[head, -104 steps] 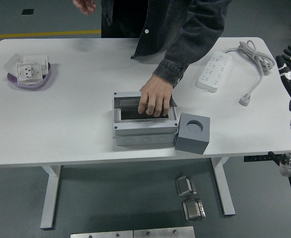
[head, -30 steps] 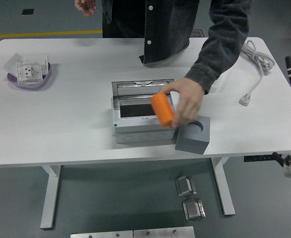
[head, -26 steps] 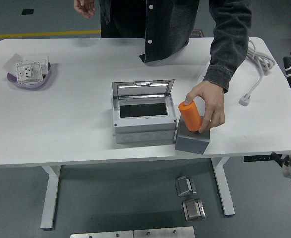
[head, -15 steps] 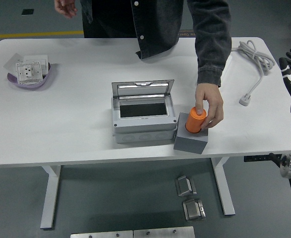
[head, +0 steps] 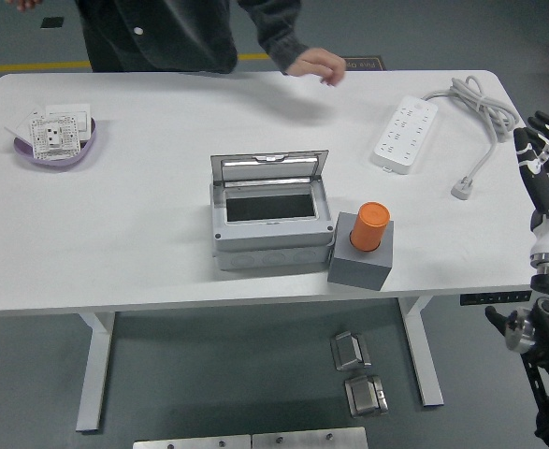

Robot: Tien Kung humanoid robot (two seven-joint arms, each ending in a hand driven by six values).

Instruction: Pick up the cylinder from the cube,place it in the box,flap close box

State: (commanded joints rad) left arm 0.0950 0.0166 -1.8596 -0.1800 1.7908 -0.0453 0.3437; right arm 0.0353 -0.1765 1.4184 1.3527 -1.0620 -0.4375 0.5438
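On the left of the worktop (head: 115, 215) a purple bowl (head: 54, 145) sits where it was before. In the middle, the grey box (head: 270, 223) is open, with its lid tipped up at the back. Just beside it on the right, the orange cylinder (head: 368, 226) now stands up in the grey cube (head: 361, 261). The person's hand (head: 315, 65), which put it there a moment ago, has gone back to the far edge. So the robot can start picking. The right hand (head: 542, 154) is already moving at the right edge, its fingers (head: 539, 140) spread and holding nothing.
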